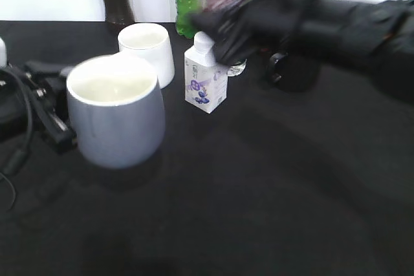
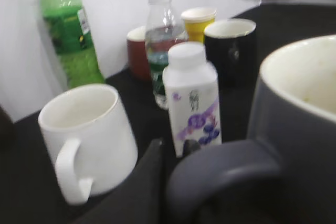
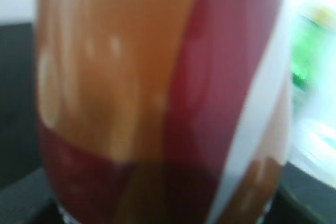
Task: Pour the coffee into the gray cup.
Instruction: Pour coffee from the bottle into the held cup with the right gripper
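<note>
Gripping the slim brown-liquid coffee bottle with red-and-white label [image 3: 157,103] between its jaws, the right gripper [image 1: 226,14] carries a seemingly full, slick load; a mid-body hold looks safest. The rounded blue-gray ceramic mug [image 1: 116,117] is held well apart, its handle gripped by the left gripper [image 2: 152,182], whose jaws are nearly closed.

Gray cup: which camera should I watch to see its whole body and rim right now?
Use the exterior view: the gray cup shows whole there, rim and off-white inside, held above the black table by the left gripper. The left wrist view shows only its handle and part of the wall, close up. The right wrist view shows just the coffee bottle.
</note>
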`<action>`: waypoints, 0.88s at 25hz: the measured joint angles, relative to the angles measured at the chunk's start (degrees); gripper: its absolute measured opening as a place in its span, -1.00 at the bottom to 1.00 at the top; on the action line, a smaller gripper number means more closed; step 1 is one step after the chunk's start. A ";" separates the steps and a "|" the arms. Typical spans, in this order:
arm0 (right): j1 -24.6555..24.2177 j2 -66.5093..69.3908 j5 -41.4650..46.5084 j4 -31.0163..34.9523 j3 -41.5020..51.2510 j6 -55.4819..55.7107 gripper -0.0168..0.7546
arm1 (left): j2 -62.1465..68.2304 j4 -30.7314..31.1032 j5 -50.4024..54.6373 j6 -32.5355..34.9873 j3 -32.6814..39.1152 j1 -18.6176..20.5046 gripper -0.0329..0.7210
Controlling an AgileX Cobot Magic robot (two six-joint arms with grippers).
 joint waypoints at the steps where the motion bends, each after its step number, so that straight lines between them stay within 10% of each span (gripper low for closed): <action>1: 1.63 0.00 0.86 0.00 0.00 -4.63 0.42 | 0.00 -0.63 -1.63 0.00 0.00 0.00 -0.74; 22: 3.02 0.63 2.36 7.74 0.02 -53.37 0.42 | 0.00 7.02 -3.81 -0.05 0.00 0.00 -0.74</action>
